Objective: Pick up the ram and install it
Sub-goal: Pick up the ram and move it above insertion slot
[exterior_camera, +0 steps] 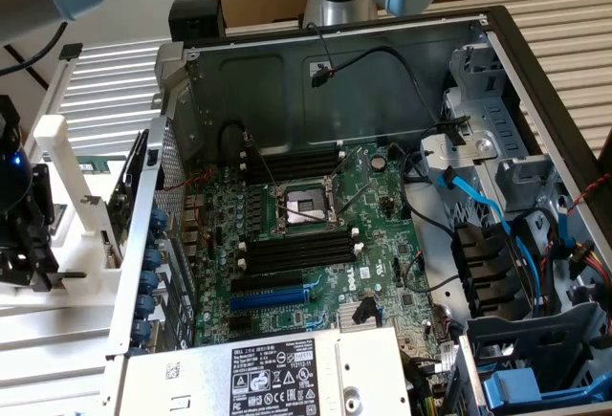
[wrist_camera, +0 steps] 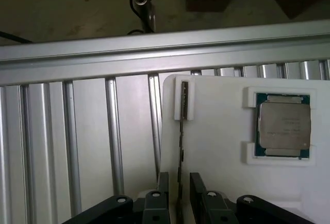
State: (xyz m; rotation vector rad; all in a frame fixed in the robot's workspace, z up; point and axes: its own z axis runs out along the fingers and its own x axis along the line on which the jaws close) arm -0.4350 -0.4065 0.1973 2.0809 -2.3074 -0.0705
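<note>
The ram (wrist_camera: 180,147) is seen edge-on as a thin green strip, standing on its long edge in the white holder (wrist_camera: 216,147), with its far end in a white clip (wrist_camera: 183,100). My gripper (wrist_camera: 180,185) is open and straddles the near end of the ram. One black finger (wrist_camera: 164,190) is on each side, and a small gap shows on both sides. In the exterior view my gripper (exterior_camera: 33,263) hangs over the white holder (exterior_camera: 67,163) at the exterior view's left, outside the computer case. The black memory slots (exterior_camera: 296,249) lie beside the processor socket (exterior_camera: 304,204) on the motherboard.
A processor chip (wrist_camera: 283,126) sits in a pocket of the white holder. The open computer case (exterior_camera: 335,62) has metal walls, a blue slot (exterior_camera: 268,294), black and blue cables (exterior_camera: 478,206) and a power supply (exterior_camera: 277,373). The table is ribbed aluminium (wrist_camera: 77,141).
</note>
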